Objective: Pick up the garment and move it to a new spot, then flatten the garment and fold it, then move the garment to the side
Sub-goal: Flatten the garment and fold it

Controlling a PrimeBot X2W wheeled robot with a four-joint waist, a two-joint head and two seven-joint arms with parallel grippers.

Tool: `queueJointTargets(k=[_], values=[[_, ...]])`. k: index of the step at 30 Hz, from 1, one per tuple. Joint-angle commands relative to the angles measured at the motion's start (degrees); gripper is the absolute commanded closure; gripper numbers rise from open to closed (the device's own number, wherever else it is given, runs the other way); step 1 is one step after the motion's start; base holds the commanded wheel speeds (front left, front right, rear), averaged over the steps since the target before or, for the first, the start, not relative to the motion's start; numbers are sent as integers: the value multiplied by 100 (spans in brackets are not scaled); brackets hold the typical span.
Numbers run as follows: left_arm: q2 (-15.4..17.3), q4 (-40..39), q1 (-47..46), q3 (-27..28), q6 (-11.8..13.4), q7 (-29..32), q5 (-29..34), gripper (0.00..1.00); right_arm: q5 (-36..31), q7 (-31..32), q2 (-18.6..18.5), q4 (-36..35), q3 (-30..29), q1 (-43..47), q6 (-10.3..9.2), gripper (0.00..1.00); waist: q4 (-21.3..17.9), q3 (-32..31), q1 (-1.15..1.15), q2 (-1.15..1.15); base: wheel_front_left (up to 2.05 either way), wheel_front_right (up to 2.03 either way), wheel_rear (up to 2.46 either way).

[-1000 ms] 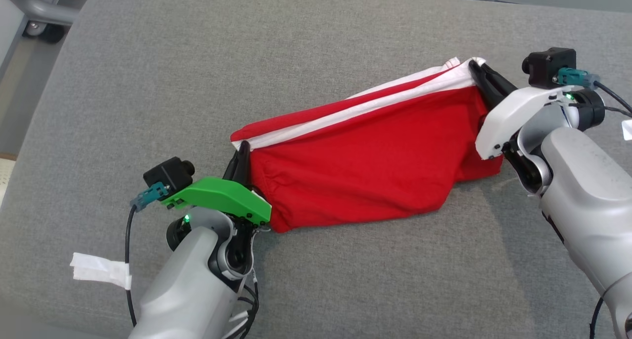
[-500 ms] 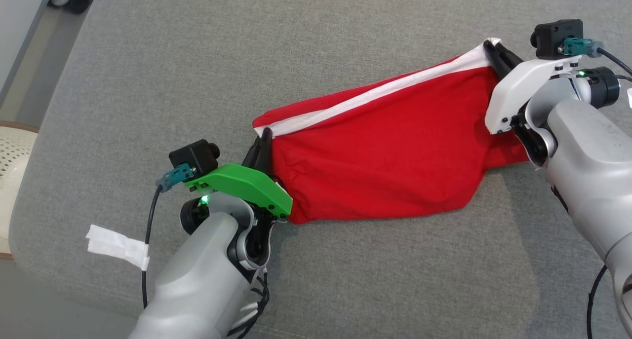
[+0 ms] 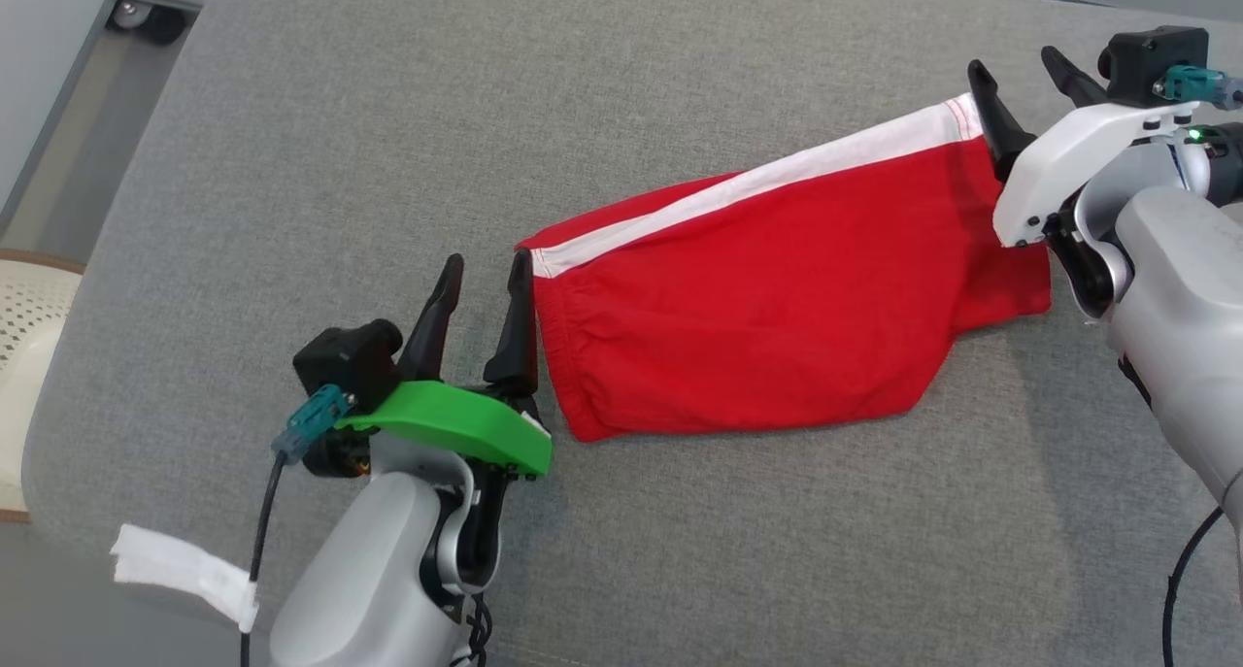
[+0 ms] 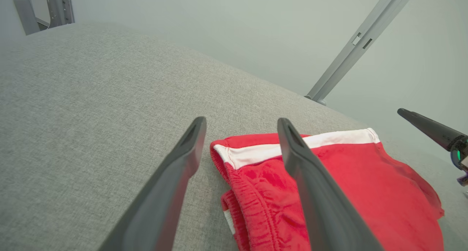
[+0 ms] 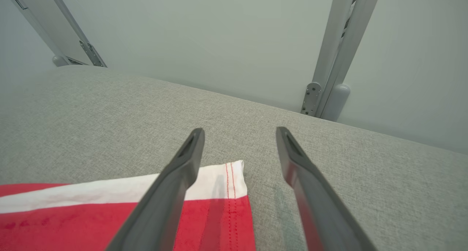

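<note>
The garment (image 3: 767, 288) is a pair of red shorts with a white side stripe, folded and lying flat on the grey cushion. My left gripper (image 3: 483, 271) stands open at its waistband end, the right finger beside the elastic edge (image 4: 256, 192). My right gripper (image 3: 1020, 70) is open at the far hem corner (image 5: 234, 178), which lies under the left finger. Neither gripper holds cloth. The right gripper's fingertip (image 4: 406, 114) also shows at the edge of the left wrist view.
The grey cushion (image 3: 388, 143) spreads wide around the garment, with free room at the left and front. A cream perforated seat (image 3: 24, 317) sits off the left edge. Metal frame posts (image 5: 329, 61) rise behind the cushion's far edge.
Both grippers went from shut on the garment's ends to open, and the garment now lies released on the cushion. The head view shifted too.
</note>
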Motion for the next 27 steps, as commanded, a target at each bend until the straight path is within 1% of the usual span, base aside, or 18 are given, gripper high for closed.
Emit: queueJointTargets(k=[1,5,10,15,19,24,25,27], values=[[70,-162,181,116,-3,-16,177,0,94,-30,-65,-52,50,115,-6,0,-97,-97,0,0,0,0,0],[100,-738,773,527,75,-15,597,0,333,223,-230,-191,249,318,-6,0,-179,-192,0,0,0,0,0],[42,-1212,1370,858,141,-16,815,0,691,800,-406,-489,571,544,-6,0,-187,-239,0,0,0,0,0],[-29,-1376,1644,939,93,-16,905,0,924,1322,-474,-540,844,645,-6,0,-77,-238,0,0,0,0,0],[-72,-1424,1707,955,73,-16,911,0,1109,1831,-465,-391,992,677,-6,0,30,-254,0,0,0,0,0],[-98,-1435,1746,994,54,-17,917,0,1298,2151,-410,-284,1082,739,-6,0,130,-279,0,0,0,0,0],[-102,-1434,1753,1002,48,-17,920,0,1332,2208,-399,-275,1105,761,-5,51,141,-284,0,0,0,0,0],[-109,-1430,1760,1031,39,-17,923,0,1394,2296,-395,-253,1145,785,-3,73,152,-297,0,0,0,0,0]])
